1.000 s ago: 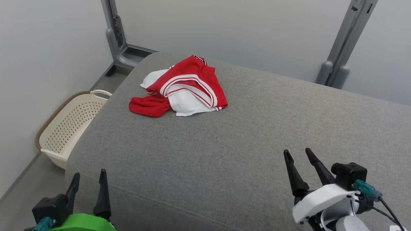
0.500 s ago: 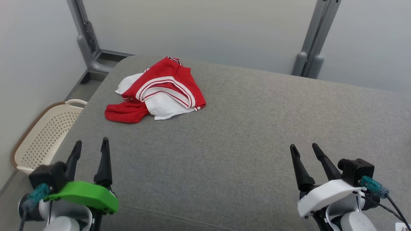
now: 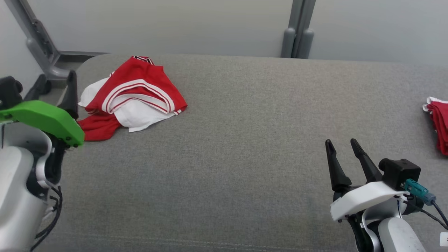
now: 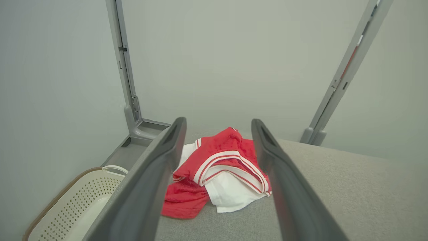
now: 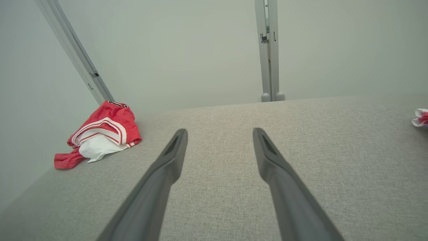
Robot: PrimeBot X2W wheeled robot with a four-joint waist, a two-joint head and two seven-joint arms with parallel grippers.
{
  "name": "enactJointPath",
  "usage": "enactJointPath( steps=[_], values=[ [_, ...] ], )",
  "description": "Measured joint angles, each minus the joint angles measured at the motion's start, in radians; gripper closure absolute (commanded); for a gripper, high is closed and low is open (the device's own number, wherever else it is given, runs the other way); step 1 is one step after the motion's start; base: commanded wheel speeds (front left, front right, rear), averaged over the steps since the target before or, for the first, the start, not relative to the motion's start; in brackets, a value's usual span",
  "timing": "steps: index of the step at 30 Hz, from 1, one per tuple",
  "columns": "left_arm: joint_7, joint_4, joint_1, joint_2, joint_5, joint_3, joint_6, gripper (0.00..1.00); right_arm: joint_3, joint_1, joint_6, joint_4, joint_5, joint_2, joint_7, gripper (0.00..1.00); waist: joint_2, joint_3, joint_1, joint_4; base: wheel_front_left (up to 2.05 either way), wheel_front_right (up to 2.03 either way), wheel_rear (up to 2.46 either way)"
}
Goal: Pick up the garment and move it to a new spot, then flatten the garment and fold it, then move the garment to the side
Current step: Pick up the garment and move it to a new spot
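The garment (image 3: 133,94) is a crumpled red and white piece with white stripes, lying at the far left of the grey cushioned surface (image 3: 245,147). My left gripper (image 3: 57,76) hangs open just left of it and well above the surface, touching nothing. In the left wrist view the garment (image 4: 220,174) lies ahead between the spread fingers of the left gripper (image 4: 219,122). My right gripper (image 3: 341,141) stands open over the front right of the surface, empty. The right wrist view shows the right gripper (image 5: 219,131) open, with the garment (image 5: 100,137) far to the left.
Another red and white folded cloth (image 3: 437,122) lies at the surface's right edge. A cream perforated basket (image 4: 67,207) stands on the floor to the left. Grey metal posts (image 3: 297,35) rise along the pale wall behind.
The head camera has turned, shifting the whole picture left. My left arm has risen and reached forward, level with the garment's left side. The right gripper has moved sideways at the same height.
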Motion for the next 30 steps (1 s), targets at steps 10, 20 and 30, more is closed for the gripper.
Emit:
enactJointPath(
  steps=[10, 20, 30],
  values=[
    [0.116, 0.177, -0.139, 0.063, -0.045, 0.036, -0.044, 0.0, -0.002, -0.065, 0.0, -0.008, -0.005, 0.0, -0.018, 0.0, 0.0, 0.132, 0.0, -0.085, 0.0, 0.0, 0.0],
    [0.177, 0.207, -0.204, 0.11, -0.082, 0.059, -0.077, 0.0, -0.001, -0.142, 0.0, 0.002, -0.01, 0.0, -0.059, 0.0, 0.0, 0.303, 0.0001, -0.157, 0.0, 0.0, 0.0],
    [0.199, 0.232, -0.201, 0.114, -0.081, 0.052, -0.043, 0.0, 0.018, -0.192, 0.0, 0.015, -0.01, 0.0, -0.08, 0.0, 0.0, 0.438, 0.0001, -0.207, 0.0, 0.0, 0.0]
  ],
)
